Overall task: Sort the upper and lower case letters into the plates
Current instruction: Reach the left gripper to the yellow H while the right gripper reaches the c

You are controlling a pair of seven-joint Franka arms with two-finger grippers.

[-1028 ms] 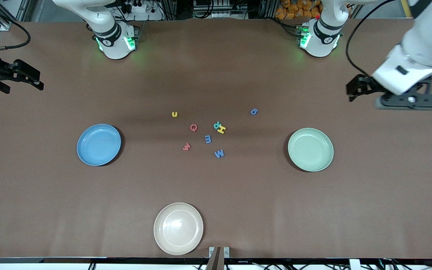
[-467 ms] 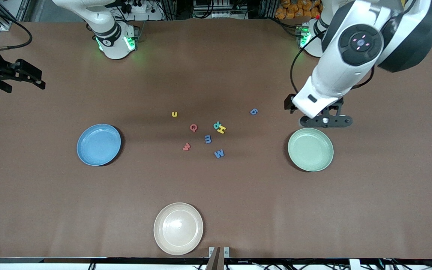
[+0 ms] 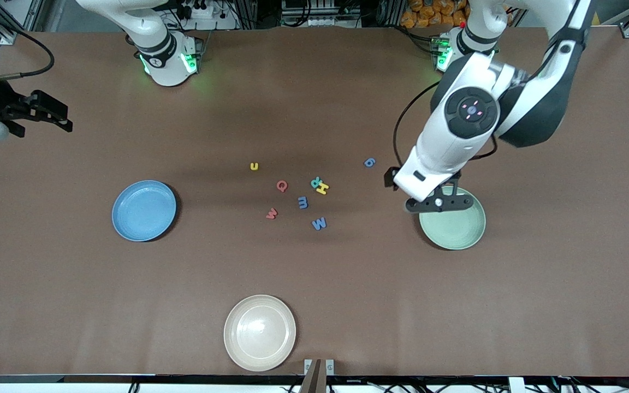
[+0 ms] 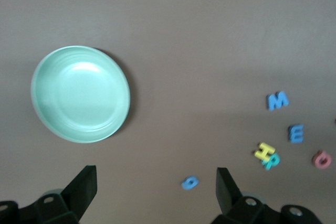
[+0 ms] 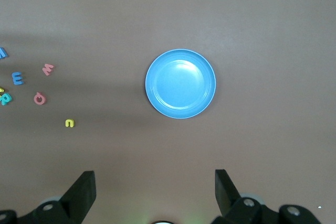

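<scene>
Eight tiny flat toy letters lie loose on the brown table (image 3: 314, 305) between two round shallow plastic plates, none yet in either: the blue plate (image 3: 144, 210) toward the right arm's end and the pale green plate (image 3: 452, 225) toward the left arm's end. The yellow u (image 3: 254, 166) and the blue g (image 3: 369, 162) lie farthest from the front camera; the red Q (image 3: 282, 186), the teal R (image 3: 316, 182) touching the yellow H (image 3: 322, 188), the blue m (image 3: 303, 202), the red w (image 3: 272, 213) and the blue W (image 3: 319, 223) lie nearer. By judgement, each letter is light, thin and probably of soft foam, so it will slide or tip under a glancing touch; the likely hold is across opposite edges with the jaws lowered to the table surface. The touching R and H may need parting or a careful approach, while the g, lying apart, looks the simplest to take. A cream-beige round plate (image 3: 260, 333) lies nearest the front camera, well apart from the letters. The left gripper (image 3: 439, 203) hangs over the rim of the pale green plate on the letters' side, pointing straight down, jaws wide apart and empty. The right gripper (image 3: 47, 113) waits above the table's edge at the right arm's end, jaws likewise apart and empty, its wrist view looking down on the blue plate.
</scene>
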